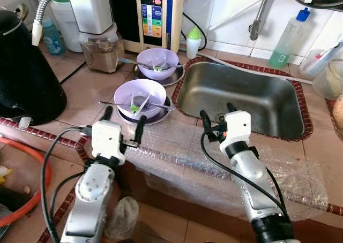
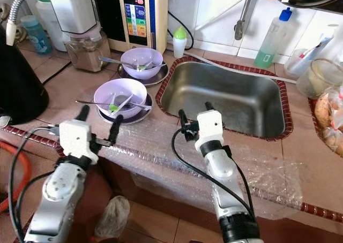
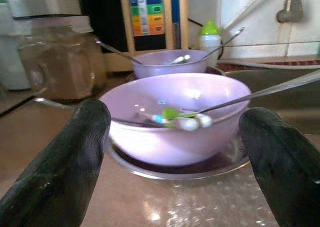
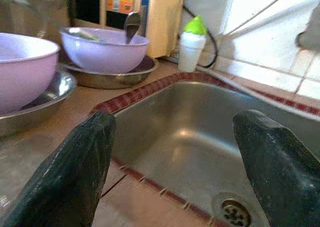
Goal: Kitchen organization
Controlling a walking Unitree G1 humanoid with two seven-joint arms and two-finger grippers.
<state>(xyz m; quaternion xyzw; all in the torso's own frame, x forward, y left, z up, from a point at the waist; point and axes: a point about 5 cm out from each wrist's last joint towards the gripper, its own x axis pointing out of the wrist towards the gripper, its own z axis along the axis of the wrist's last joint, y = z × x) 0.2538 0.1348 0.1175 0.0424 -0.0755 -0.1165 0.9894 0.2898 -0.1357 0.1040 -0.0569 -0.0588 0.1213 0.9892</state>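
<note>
Two lilac bowls sit on steel plates on the tiled counter. The near bowl (image 1: 140, 97) holds a spoon and small green and white utensils; the far bowl (image 1: 157, 62) stands behind it with a spoon too. My left gripper (image 1: 124, 123) is open, just in front of the near bowl (image 3: 175, 114), its fingers (image 3: 65, 167) spread to either side of it without touching. My right gripper (image 1: 217, 113) is open at the near rim of the steel sink (image 1: 241, 96), facing the basin (image 4: 200, 137).
A black kettle (image 1: 24, 71) stands at the left, a blender jar (image 1: 101, 49) and a water-filter unit (image 1: 155, 13) at the back. A small green-capped bottle (image 1: 193, 42) and a soap bottle (image 1: 288, 39) flank the sink. Bubble wrap (image 1: 214, 162) covers the counter's front edge.
</note>
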